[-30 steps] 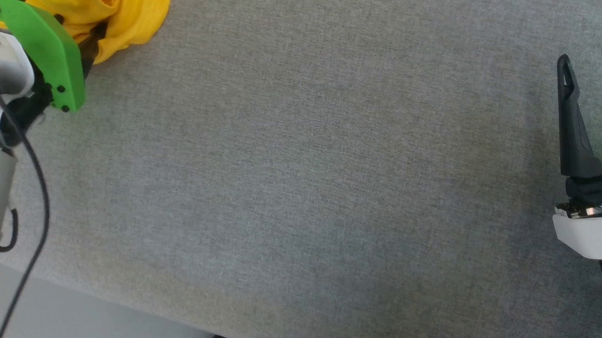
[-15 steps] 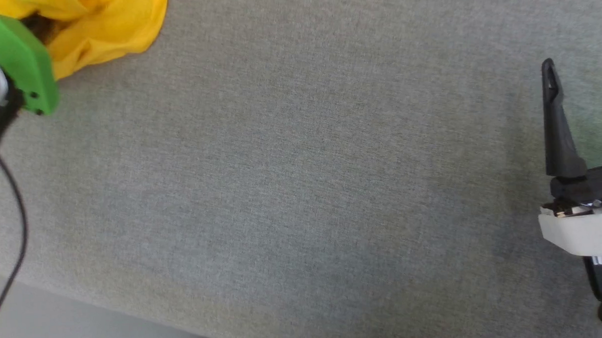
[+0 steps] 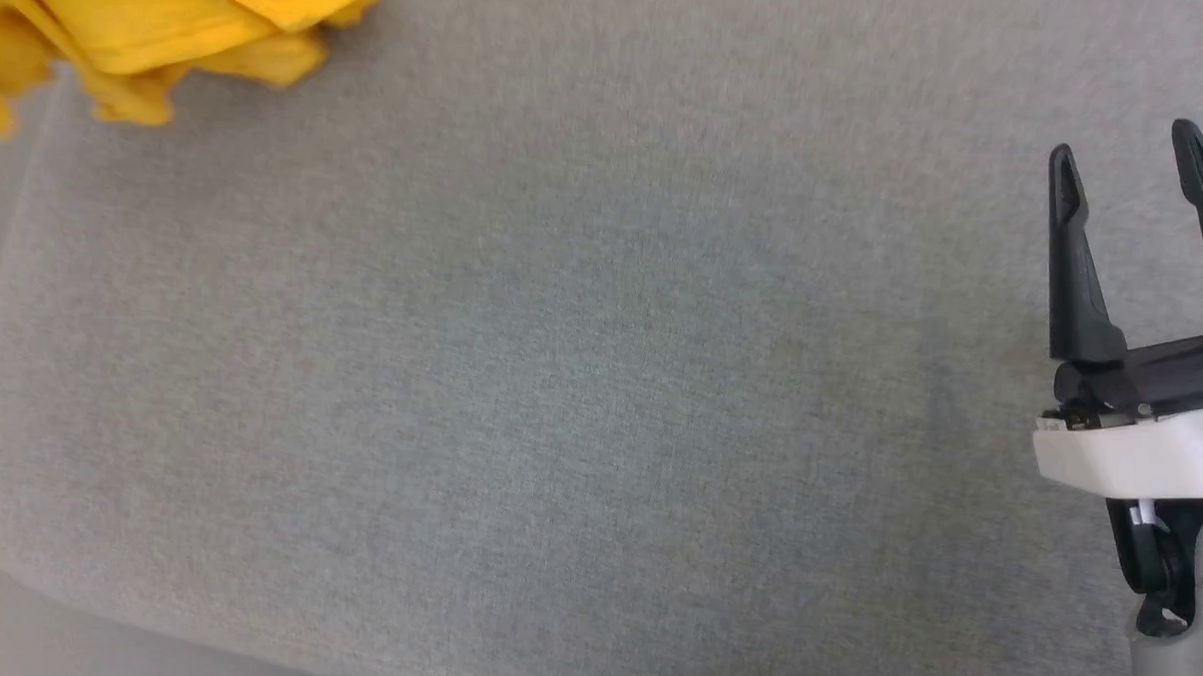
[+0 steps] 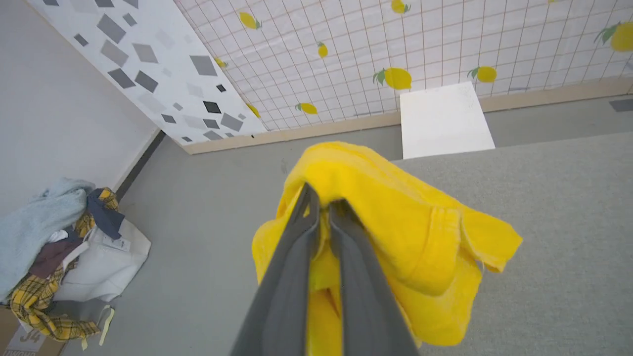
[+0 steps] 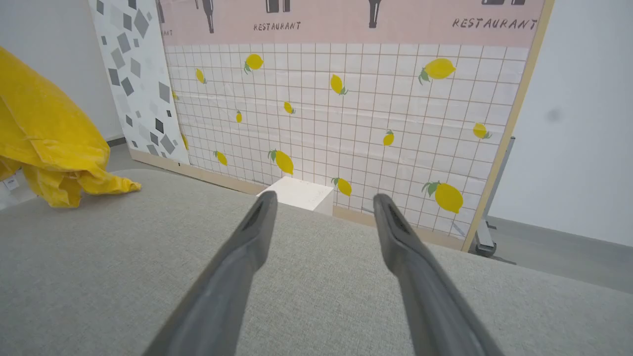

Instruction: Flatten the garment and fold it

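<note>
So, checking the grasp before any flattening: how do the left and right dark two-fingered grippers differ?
The left gripper is shut, pinching the bunched bright yellow T-shirt; the right gripper is open and empty. The left's fingers sit in cloth; the right's point over the bare grey fabric surface. Both have long dark tapered fingers.

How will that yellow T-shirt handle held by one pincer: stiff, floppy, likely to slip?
Probably very floppy: the T-shirt droops in bunched folds around the shut left pincer, so expect sag and swing. It looks like light, thin cloth. Slipping seems unlikely with a bunch pinched, but flattening it on the table likely needs the open right pincer too.
</note>
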Controlling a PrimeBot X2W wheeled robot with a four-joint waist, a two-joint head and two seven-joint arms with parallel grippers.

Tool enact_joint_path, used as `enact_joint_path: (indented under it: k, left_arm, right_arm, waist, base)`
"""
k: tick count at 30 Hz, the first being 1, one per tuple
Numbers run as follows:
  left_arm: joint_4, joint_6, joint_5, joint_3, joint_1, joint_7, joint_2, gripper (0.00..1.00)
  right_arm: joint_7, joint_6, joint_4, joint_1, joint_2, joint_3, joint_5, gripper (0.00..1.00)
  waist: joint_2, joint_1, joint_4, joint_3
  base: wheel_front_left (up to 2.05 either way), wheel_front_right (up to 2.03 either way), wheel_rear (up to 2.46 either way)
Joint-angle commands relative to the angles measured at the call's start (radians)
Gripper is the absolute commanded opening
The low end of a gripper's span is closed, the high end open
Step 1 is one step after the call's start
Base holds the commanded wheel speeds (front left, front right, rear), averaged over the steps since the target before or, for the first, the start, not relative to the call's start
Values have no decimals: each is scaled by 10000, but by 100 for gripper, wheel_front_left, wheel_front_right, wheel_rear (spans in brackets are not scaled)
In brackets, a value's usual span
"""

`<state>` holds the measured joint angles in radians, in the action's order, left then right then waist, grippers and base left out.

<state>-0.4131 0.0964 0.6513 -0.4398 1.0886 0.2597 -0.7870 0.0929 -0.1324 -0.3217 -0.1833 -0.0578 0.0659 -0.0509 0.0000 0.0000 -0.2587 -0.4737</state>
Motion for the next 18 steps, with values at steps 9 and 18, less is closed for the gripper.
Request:
enact_joint_path:
  k: [9, 18]
  left_arm:
    - [744, -290, 62, -77, 1142, 583, 392, 0]
    - [1143, -581, 185, -261, 2284, 772, 1549, 0]
  right_arm:
    - [510, 17, 668, 522, 72, 532, 571, 100]
    - [690, 17, 928, 955, 74, 1102, 936, 100]
  waist:
    - [0, 0, 454, 2404]
    - [0, 0, 875, 3414]
  base:
    - [0, 0, 0]
    - [0, 0, 0]
